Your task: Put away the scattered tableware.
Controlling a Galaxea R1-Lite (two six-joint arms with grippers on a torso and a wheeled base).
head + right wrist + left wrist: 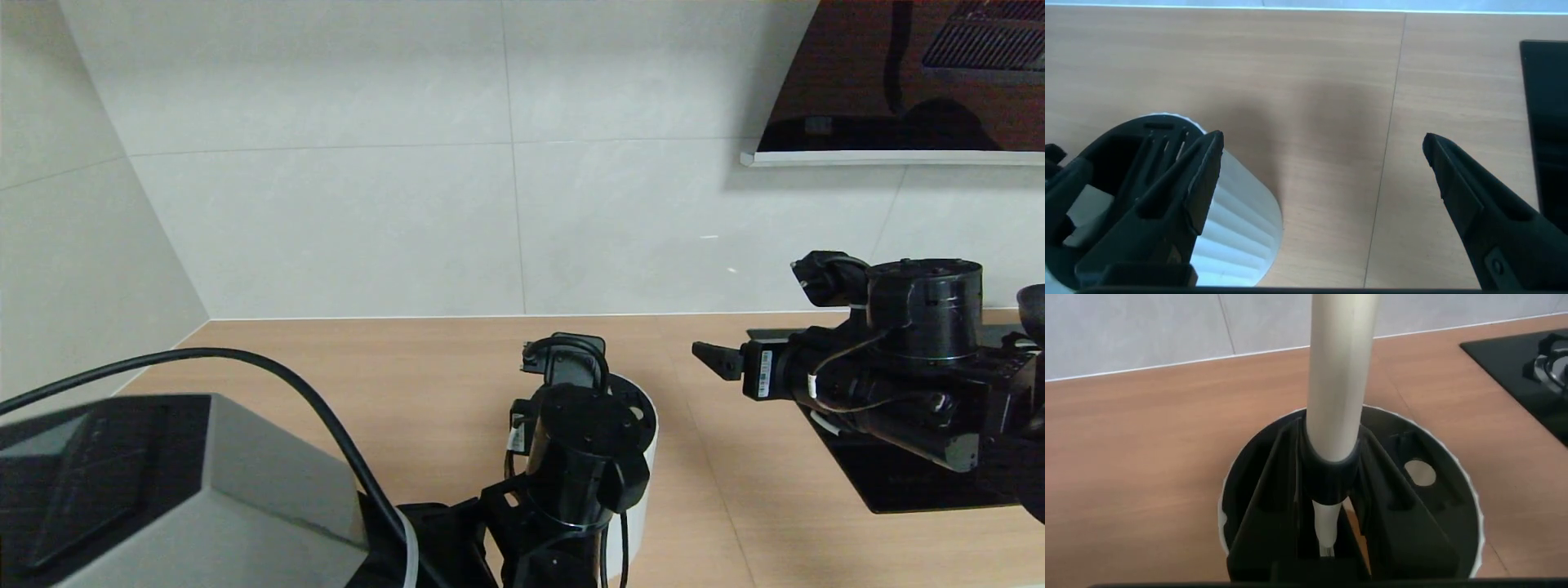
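A white ribbed utensil holder [1229,510] with a black divider insert [1396,506] stands on the wooden counter [392,367]. One utensil is in it. Its cream handle [1341,367] stands upright over the middle of the holder, a black collar [1329,469] rings it at the level of the holder's rim, and the thin pale shaft below goes down into the central slot. Just beside that shaft, in the next slot, shows a sliver of something orange-brown [1360,539], too hidden to name.

The left gripper [563,371] hangs directly above the holder. It grips the handle.

The right gripper [1321,143] is level with the holder's top, on the holder's right. It is spread wide and holds nothing. One finger [1192,184] is close beside the holder's rim, the other well away from it over bare counter.

A black cooktop [906,482] lies to the right of the holder, well apart. A grey box [220,482] with a black cable [269,371] sits to the holder's left.
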